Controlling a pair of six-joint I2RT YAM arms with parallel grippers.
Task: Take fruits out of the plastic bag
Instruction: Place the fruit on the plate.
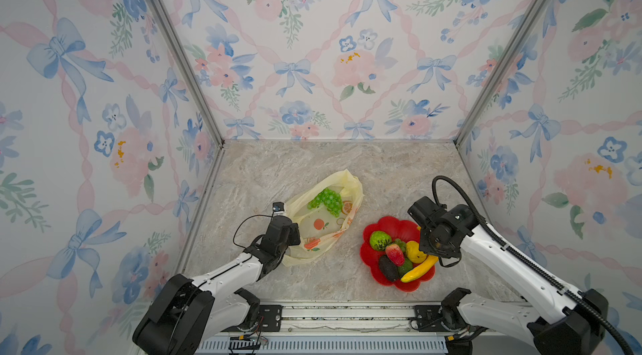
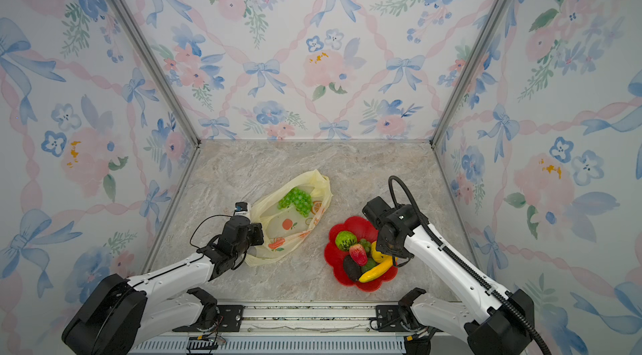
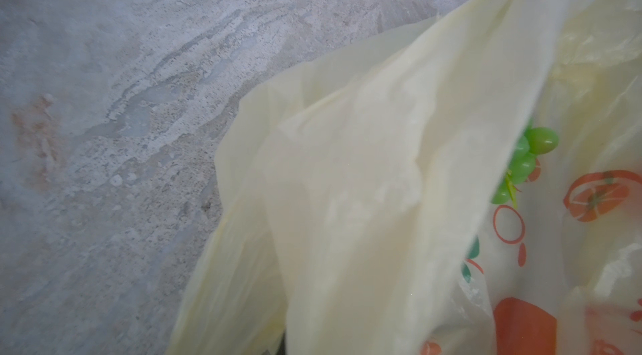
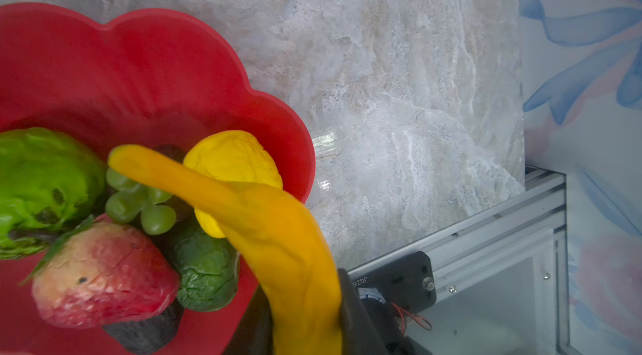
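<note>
The pale yellow plastic bag point(image 1: 326, 228) lies on the marble table with a green grape bunch point(image 1: 326, 201) in its open mouth. My left gripper point(image 1: 289, 255) is shut on the bag's near edge; in the left wrist view the bag point(image 3: 382, 162) hides the jaws and the grapes point(image 3: 528, 158) peek out behind it. My right gripper point(image 4: 304, 315) is shut on the yellow banana point(image 4: 278, 231) at the rim of the red plate point(image 1: 389, 226). The banana point(image 1: 417, 270) reaches over a lemon point(image 4: 232, 158), strawberry point(image 4: 104, 276), bumpy green fruit point(image 4: 41, 183) and dark avocado point(image 1: 387, 268).
Flowered walls close in the table on three sides. An aluminium rail point(image 1: 347, 315) runs along the front edge between the two arm bases. Bare marble point(image 1: 312, 162) lies behind the bag and the plate.
</note>
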